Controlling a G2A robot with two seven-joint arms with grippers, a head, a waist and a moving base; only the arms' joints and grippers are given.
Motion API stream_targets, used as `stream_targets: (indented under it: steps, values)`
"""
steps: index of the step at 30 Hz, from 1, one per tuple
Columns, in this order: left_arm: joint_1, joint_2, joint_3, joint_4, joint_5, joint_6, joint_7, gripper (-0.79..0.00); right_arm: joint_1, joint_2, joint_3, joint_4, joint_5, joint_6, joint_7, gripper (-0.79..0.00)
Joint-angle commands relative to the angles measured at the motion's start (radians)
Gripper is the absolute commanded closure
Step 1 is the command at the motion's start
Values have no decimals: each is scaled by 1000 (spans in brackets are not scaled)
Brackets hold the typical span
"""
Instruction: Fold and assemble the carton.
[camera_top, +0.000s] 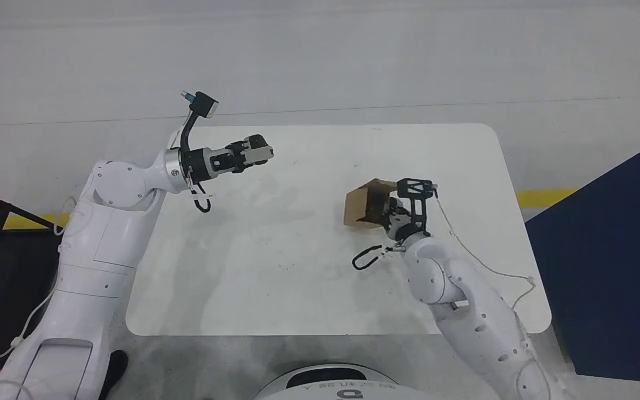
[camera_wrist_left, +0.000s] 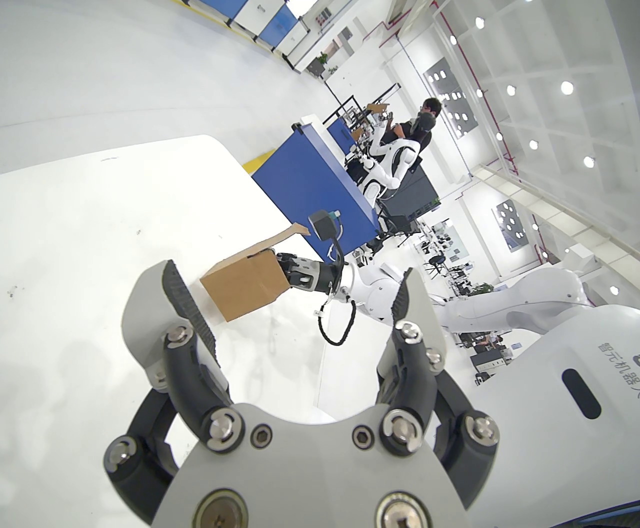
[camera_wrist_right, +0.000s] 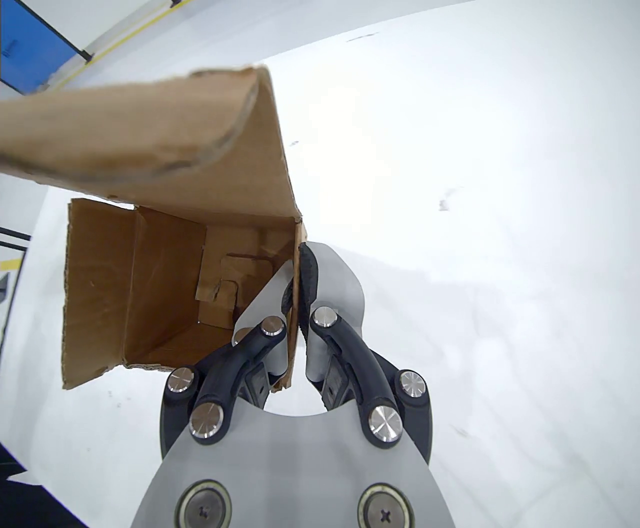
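A small brown carton (camera_top: 366, 203) lies on its side on the white table (camera_top: 300, 260), right of centre, its open mouth facing my right arm. My right gripper (camera_wrist_right: 298, 272) is shut on one side wall of the carton (camera_wrist_right: 165, 280), one finger inside and one outside. A loose top flap (camera_wrist_right: 135, 135) hangs over the opening, and folded bottom flaps show deep inside. My left gripper (camera_wrist_left: 292, 290) is open and holds nothing; it hovers over the table's far left part (camera_top: 262, 152), well apart from the carton (camera_wrist_left: 245, 287).
The table's right edge lies well to the right of the carton, with a blue partition (camera_top: 600, 270) beyond it. A black cable loop (camera_top: 366, 259) hangs from the right wrist just above the table.
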Motion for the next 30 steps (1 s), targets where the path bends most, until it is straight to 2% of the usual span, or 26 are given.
stream_targets:
  steps: [1,3,4,5,6,8,9,10,11,13,17,19,21,22,26,30]
  values:
    - [0,0,0,0,0,0,0,-785,-20,4,18,-23,2,-13,31,0]
    - [0,0,0,0,0,0,0,-785,-33,5,44,-46,53,-39,42,-151]
    - [0,0,0,0,0,0,0,-785,-39,4,62,-54,101,-59,40,-252]
    - [0,0,0,0,0,0,0,-785,-44,3,83,-60,155,-78,34,-314]
    - [0,0,0,0,0,0,0,-785,-48,2,104,-64,208,-100,20,-326]
    - [0,0,0,0,0,0,0,-785,-61,-1,144,-57,329,-153,-18,-271]
    - [0,0,0,0,0,0,0,-785,-67,-2,163,-47,367,-176,-36,-292]
    - [0,0,0,0,0,0,0,-785,-76,-2,177,-36,405,-201,-47,-409]
    - [0,0,0,0,0,0,0,-785,-85,-2,191,-25,442,-227,-48,-453]
    - [0,0,0,0,0,0,0,-785,-100,0,215,-7,482,-274,-42,-406]
    - [1,2,5,-6,35,13,-8,-785,-116,0,253,18,563,-348,-62,-431]
    - [-28,15,33,-45,306,133,-95,-785,-121,-1,269,36,615,-400,-78,-462]
    - [-54,20,82,-88,505,266,-174,-785,-122,-2,278,58,657,-450,-87,-505]
    - [-68,19,115,-100,578,316,-212,-785,-118,-3,280,73,671,-470,-91,-499]
    - [-147,-10,264,-50,651,409,-306,-785,-79,-9,254,150,698,-525,-99,-493]
    - [-254,-69,409,69,623,430,-255,-785,-38,-16,209,216,711,-569,-96,-489]
